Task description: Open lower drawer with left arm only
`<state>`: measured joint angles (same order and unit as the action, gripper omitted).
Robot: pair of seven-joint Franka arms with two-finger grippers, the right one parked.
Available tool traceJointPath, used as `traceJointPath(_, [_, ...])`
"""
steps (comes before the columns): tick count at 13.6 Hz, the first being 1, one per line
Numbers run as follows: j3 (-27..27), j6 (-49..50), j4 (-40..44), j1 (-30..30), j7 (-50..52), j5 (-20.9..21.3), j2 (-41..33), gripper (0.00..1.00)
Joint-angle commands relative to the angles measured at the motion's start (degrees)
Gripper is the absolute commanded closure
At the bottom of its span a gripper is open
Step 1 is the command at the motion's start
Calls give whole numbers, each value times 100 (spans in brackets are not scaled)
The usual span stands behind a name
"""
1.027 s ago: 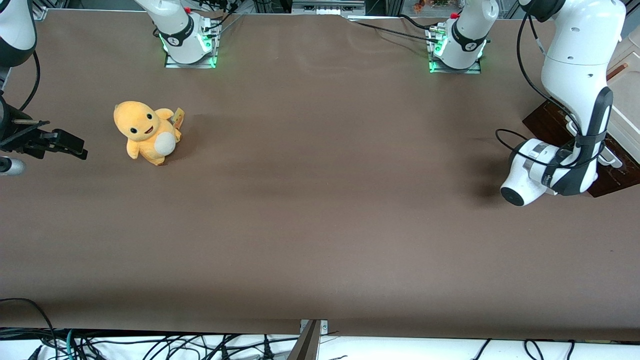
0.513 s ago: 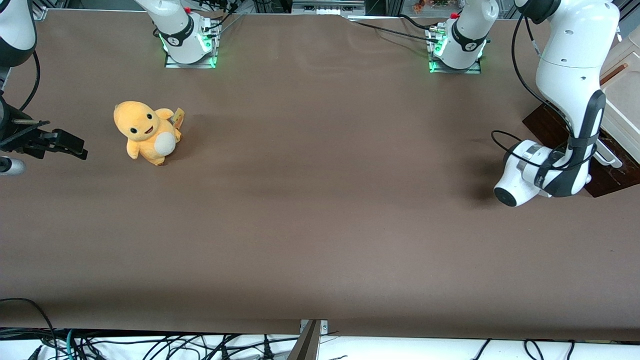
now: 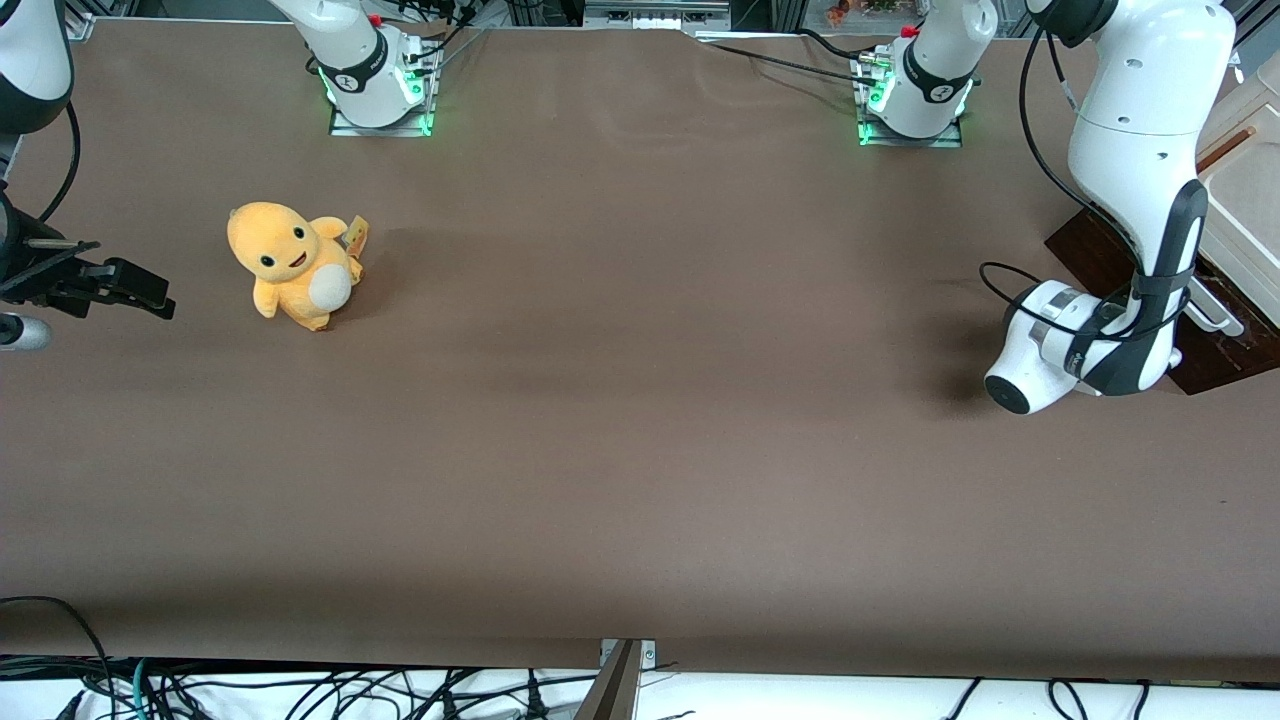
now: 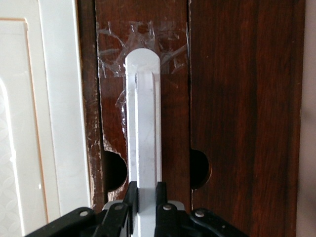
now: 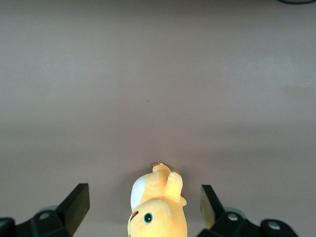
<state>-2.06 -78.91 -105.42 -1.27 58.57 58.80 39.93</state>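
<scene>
The lower drawer's dark brown wood front (image 4: 242, 98) fills the left wrist view, with its white bar handle (image 4: 143, 123) running down the middle. My gripper (image 4: 144, 197) is shut on that handle, one black finger pressed on each side of the bar. In the front view the left arm (image 3: 1140, 150) reaches down at the working arm's end of the table, and its wrist (image 3: 1050, 345) is low over the table in front of the drawer front (image 3: 1090, 250). One end of the handle (image 3: 1218, 318) shows beside the wrist. The gripper itself is hidden there by the wrist.
A cream cabinet body (image 3: 1245, 190) stands above the drawer at the table's edge; its cream panel (image 4: 29, 123) shows beside the drawer front. An orange plush toy (image 3: 290, 262) sits toward the parked arm's end. Two arm bases (image 3: 915, 95) stand at the back.
The left arm's wrist has shifted a little toward the parked arm's end of the table. The drawer front shows no clear shift.
</scene>
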Motion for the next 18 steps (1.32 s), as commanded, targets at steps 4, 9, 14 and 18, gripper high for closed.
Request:
traceJointPath(4, [161, -37, 206, 153, -83, 35, -46, 95])
traceJointPath(9, [346, -2, 425, 197, -83, 35, -82, 95])
traceJointPath(14, [513, -11, 461, 259, -22, 35, -64, 95])
traceJointPath(18, [566, -19, 461, 294, -21, 44, -64, 96])
